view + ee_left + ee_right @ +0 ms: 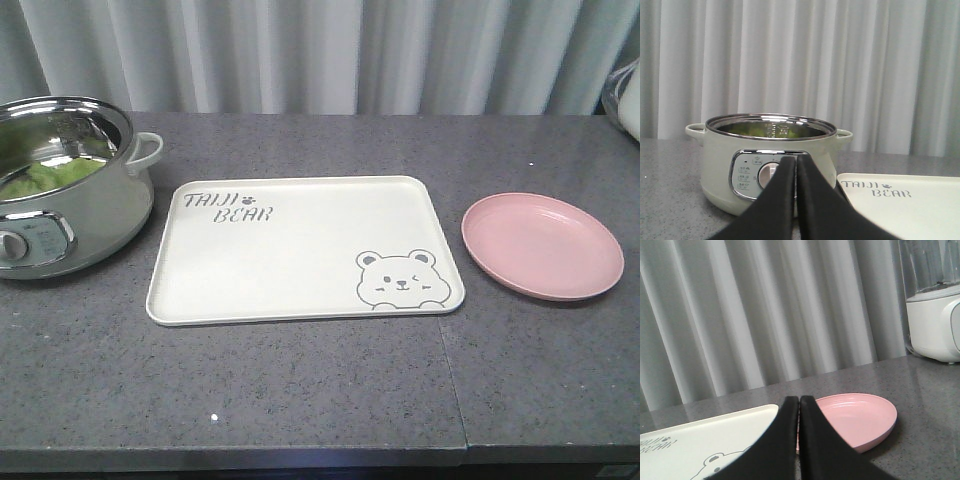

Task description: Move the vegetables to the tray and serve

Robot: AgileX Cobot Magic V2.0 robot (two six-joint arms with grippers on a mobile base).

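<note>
Vegetables (45,177): crinkly green lettuce leaves, lying down inside steel-lined pot (75,215) at far left of grey counter (300,400), partly cut off by frame edge. From left wrist view, only a thin green strip under pot rim. Pot pale green outside, upright, side handles, control panel with dial on front. Just beside left short edge of tray (300,240), narrow strip of counter between.

Tray cream-white, rectangular, rounded corners, flat on counter at centre. "TAIJI BEAR" lettering at upper left corner, winking bear face at lower right corner.

Pink plate (543,245) round, flat on counter to right of tray, near but not touching. White appliance (628,95) at far right edge, mostly out of frame in front view; in right wrist view, white base with clear jug on top, well behind plate. Pale pleated curtain (330,55) behind counter across full width.

Left gripper (795,160): black fingers pressed together tip to tip, closed on themselves, pointing at pot's dial, lettered tray corner to its right.

Right gripper (799,400): black fingers likewise closed tight against each other, pointing toward where tray edge and pink plate meet in that view, bear drawing at lower left. Height above counter hard to judge for both.
</note>
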